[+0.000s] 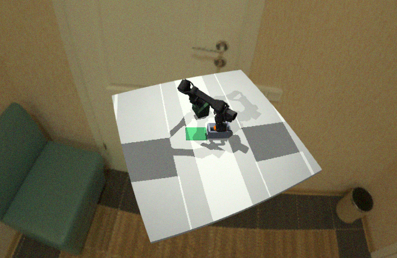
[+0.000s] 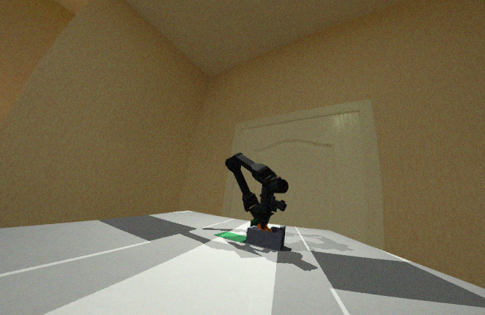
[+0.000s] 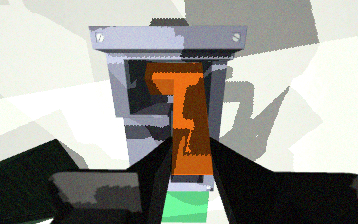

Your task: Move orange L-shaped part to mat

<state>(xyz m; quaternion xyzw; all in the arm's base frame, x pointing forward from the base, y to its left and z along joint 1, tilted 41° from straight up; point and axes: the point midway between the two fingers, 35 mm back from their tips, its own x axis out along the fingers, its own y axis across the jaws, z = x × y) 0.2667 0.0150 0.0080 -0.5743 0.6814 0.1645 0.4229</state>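
Note:
The orange part (image 1: 214, 128) (image 2: 268, 228) (image 3: 181, 102) is tilted in the grey tray (image 1: 218, 135) (image 2: 264, 238) (image 3: 167, 39). Its L-shaped end is low in the pocket, at the tray's high-walled end. Its straight end is raised on the mat side and shows above the rim in the exterior view. My gripper (image 1: 218, 129) (image 2: 264, 227) (image 3: 189, 141) points down and is shut on the straight arm of the part, one finger on each side. The fingertips are partly hidden in the top and exterior views. The green mat (image 1: 195, 134) (image 2: 230, 236) (image 3: 185, 207) is flat beside the tray.
The tray's high end wall stands on the side away from the mat, with a screw at each end of its top. The arm's base (image 1: 201, 110) is behind the mat and tray in the top view. Arm shadows cross the table (image 1: 223, 182).

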